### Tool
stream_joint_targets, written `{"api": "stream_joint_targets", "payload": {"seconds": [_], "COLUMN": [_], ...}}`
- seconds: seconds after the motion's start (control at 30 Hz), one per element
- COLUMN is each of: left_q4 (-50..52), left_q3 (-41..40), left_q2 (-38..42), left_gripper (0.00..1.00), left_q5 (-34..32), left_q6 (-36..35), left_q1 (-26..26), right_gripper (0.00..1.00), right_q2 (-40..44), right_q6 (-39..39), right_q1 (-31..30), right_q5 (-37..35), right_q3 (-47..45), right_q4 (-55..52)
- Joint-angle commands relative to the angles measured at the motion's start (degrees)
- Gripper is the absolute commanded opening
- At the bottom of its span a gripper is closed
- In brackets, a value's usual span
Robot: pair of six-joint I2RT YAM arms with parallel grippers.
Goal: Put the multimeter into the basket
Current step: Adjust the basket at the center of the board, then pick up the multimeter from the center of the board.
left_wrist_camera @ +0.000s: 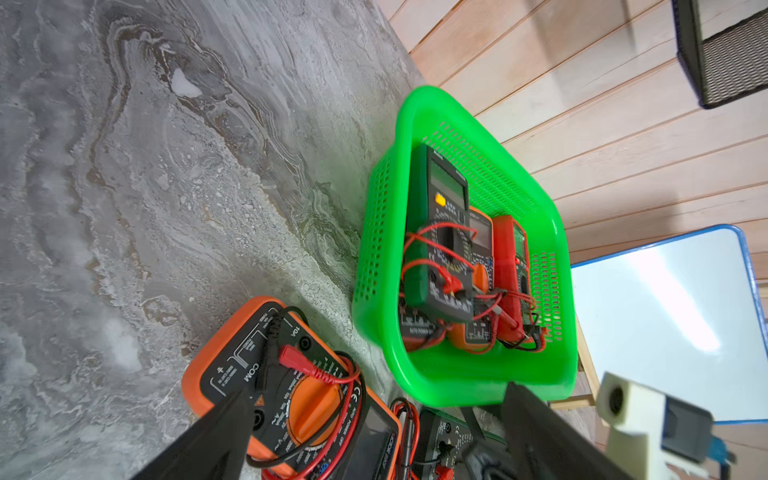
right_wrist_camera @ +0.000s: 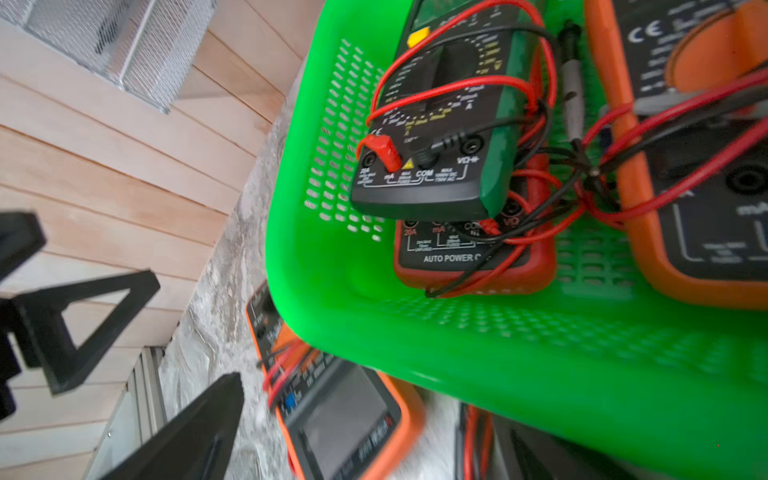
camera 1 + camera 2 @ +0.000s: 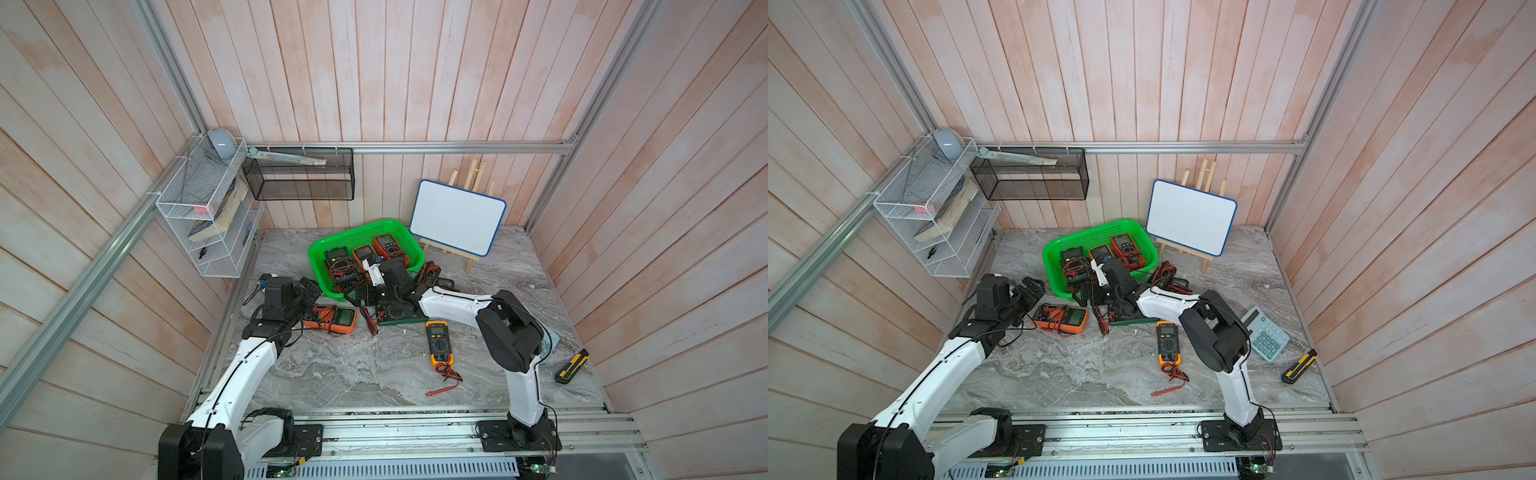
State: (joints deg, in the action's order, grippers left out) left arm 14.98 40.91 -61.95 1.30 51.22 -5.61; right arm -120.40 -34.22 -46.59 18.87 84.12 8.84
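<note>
Your left gripper (image 3: 309, 291) gapes wide, empty, by the orange multimeter (image 3: 330, 319), flat on the table (image 3: 332, 374) just beside the basket (image 3: 357, 225). Stiff rubbery case, likely light: pinch its long sides (leads (image 1: 332, 376) may snag). Right gripper (image 3: 363, 293): wide open, empty.

Robot lab cell staged as an electronics workshop. Pale wood-plank walls (image 3: 415, 62) on aluminium framing (image 3: 415, 146) enclose a grey marble-look tabletop (image 3: 353, 374). A left arm (image 3: 243, 374) and a right arm (image 3: 522, 390), white and black, rise from a metal rail (image 3: 395, 432) along the bottom of the frame. Multimeters (image 3: 439, 341) with test leads lie mid-frame; a white wire rack (image 3: 199, 208) hangs upper left.
</note>
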Motion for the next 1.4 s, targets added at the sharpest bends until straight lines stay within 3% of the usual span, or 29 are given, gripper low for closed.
{"api": "stream_joint_targets", "payload": {"seconds": [0.0, 0.1, 0.37, 1.07, 1.23, 1.37], "left_q4": [1.9, 2.1, 1.9, 0.9, 0.5, 0.5], "left_q3": [1.3, 1.3, 1.5, 3.2, 3.3, 3.5], "left_q2": [0.8, 1.0, 1.8, 1.6, 1.7, 1.4], "left_gripper": [1.00, 1.00, 1.00, 1.00, 1.00, 1.00], "left_q5": [0.2, 0.2, 0.3, 0.8, 1.3, 1.3], "left_q6": [-1.5, -1.5, -1.8, -2.7, -2.9, -3.1], "left_q1": [0.4, 0.7, 0.7, 0.9, 1.2, 1.4], "right_gripper": [0.98, 0.98, 0.98, 0.98, 0.98, 0.98], "right_q2": [-5.1, -7.2, -3.1, -3.9, -1.4, -0.3], "right_q6": [1.1, 3.3, 6.0, 9.7, 13.8, 14.3], "right_q1": [-0.1, -0.6, -1.1, -8.0, -10.2, -11.1], "right_q5": [2.7, 3.9, 3.4, 9.5, 5.5, -3.6], "right_q3": [8.5, 13.0, 2.0, 0.3, 0.2, 1.0], "right_q4": [-0.9, -4.6, -0.1, -3.7, -9.0, -13.4]}}
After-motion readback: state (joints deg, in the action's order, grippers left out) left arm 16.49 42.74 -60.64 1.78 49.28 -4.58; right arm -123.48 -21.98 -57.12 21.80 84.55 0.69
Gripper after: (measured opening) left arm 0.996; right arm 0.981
